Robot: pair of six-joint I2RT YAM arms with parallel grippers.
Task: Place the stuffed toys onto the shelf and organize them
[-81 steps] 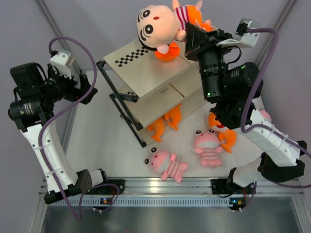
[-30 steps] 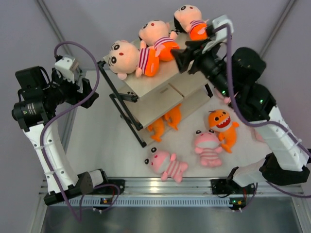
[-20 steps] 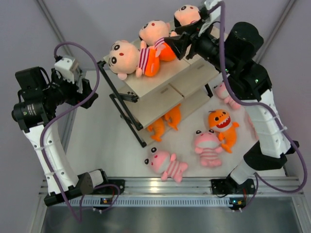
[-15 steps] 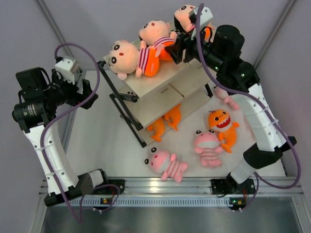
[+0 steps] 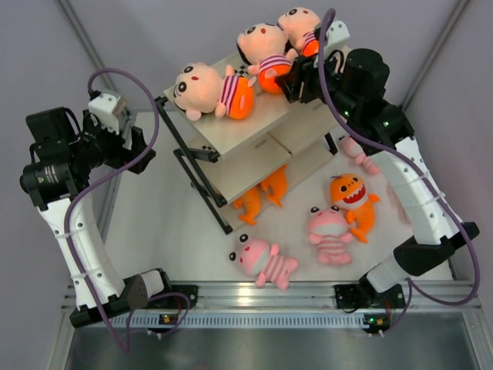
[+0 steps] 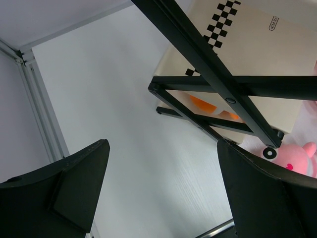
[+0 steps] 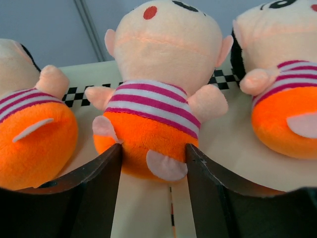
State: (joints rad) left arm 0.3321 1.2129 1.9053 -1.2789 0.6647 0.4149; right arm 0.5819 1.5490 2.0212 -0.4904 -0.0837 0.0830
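From above, the shelf [image 5: 239,135] carries three dolls on its top board. The right gripper [image 5: 293,77] sits at the orange bottom of the middle doll [image 5: 262,42]. That doll lies straight ahead of the fingers, its long axis running away from them toward the shelf's far edge. The left gripper [image 5: 132,145] hangs off the shelf's left end, touching nothing. On the table in front of the shelf lie a pink animal [image 5: 266,262], a second pink one [image 5: 330,231] and an orange creature [image 5: 350,196] (all nearer the right arm's base than the left's, I judge). More orange plush [image 5: 262,194] pokes out from the shelf's lowest tier, half hidden.

At the left wrist, the left gripper [image 6: 162,148] has its fingers spread wide with nothing between them. The shelf's black frame and checkered board [image 6: 257,44] lie ahead.

At the right wrist, the right gripper [image 7: 153,148] has the middle doll's bottom between its fingers, one at each side. How hard it squeezes, if at all, is not clear. The fingers hide whether the doll's seat rests on the board, and the neighbouring dolls are cut off at both edges.
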